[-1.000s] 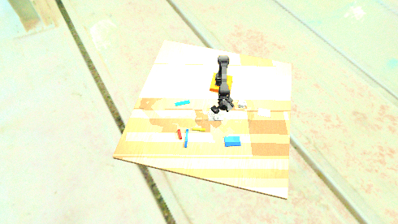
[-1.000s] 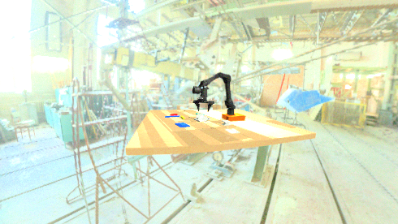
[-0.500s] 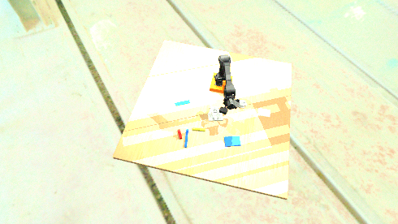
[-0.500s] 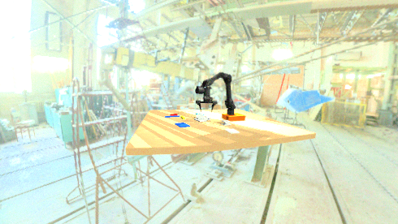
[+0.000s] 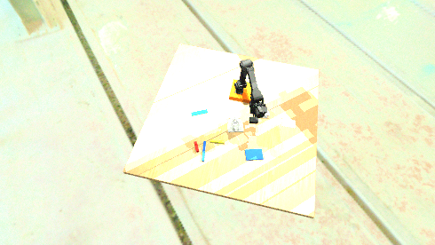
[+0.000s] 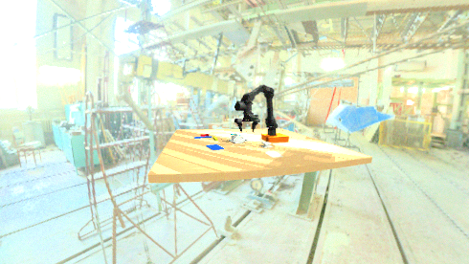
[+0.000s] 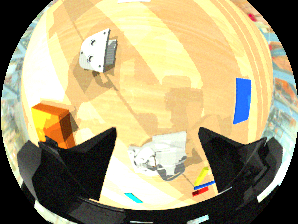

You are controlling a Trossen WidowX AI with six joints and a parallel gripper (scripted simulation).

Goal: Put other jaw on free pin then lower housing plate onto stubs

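Observation:
The pale base (image 5: 231,130) (image 7: 175,141) lies on the table with grey jaw parts (image 5: 235,123) (image 7: 143,156) on it. In the wrist view it shows low in the middle, between and beyond the fingertips. Whether the teeth mesh, and how each jaw sits on its pin, is too blurred to tell. A white plate-like piece (image 7: 96,50) with small holes, apparently the housing plate, lies at the upper left of the wrist view, apart from the base. My gripper (image 6: 247,129) (image 7: 159,131) is open and empty, above the table beside the base.
The arm's orange mount (image 5: 235,97) (image 6: 275,138) (image 7: 51,119) stands behind. A blue square (image 5: 254,154) (image 6: 214,147) (image 7: 243,100) lies toward the front. Red (image 5: 196,146), blue (image 5: 204,151) and yellow (image 5: 217,142) pieces and a cyan strip (image 5: 199,113) lie on the other side of the base.

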